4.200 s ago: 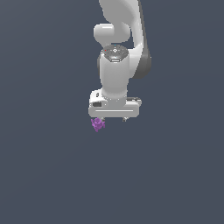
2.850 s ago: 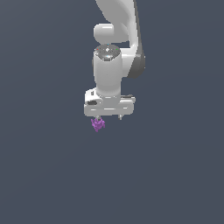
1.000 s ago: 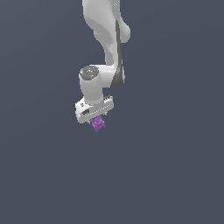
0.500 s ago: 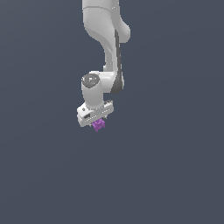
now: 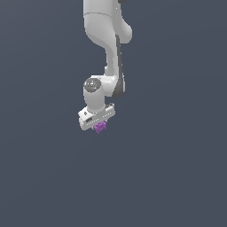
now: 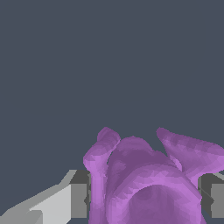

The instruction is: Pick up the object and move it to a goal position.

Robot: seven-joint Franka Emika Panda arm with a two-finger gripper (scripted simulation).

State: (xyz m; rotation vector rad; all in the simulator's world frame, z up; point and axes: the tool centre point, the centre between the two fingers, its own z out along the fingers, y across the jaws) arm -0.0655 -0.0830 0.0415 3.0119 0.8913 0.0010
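The object point(image 5: 100, 127) is a small bright purple lumpy thing with stubby prongs, tucked just under the white hand of the arm in the exterior view. My gripper point(image 5: 99, 126) is shut on it. In the wrist view the purple object point(image 6: 148, 179) fills the space between the two grey finger pads point(image 6: 81, 194), which press on either side of it. The hand is tilted, its bar slanting up toward the exterior view's right.
The white arm point(image 5: 106, 40) comes down from the top of the exterior view. Around it lies only a plain dark grey surface point(image 5: 177, 168), with no other objects in sight.
The arm has swung toward the exterior view's left and the hand has rotated and tilted, coming over to the purple object, which has stayed where it was. The grip has closed on it.
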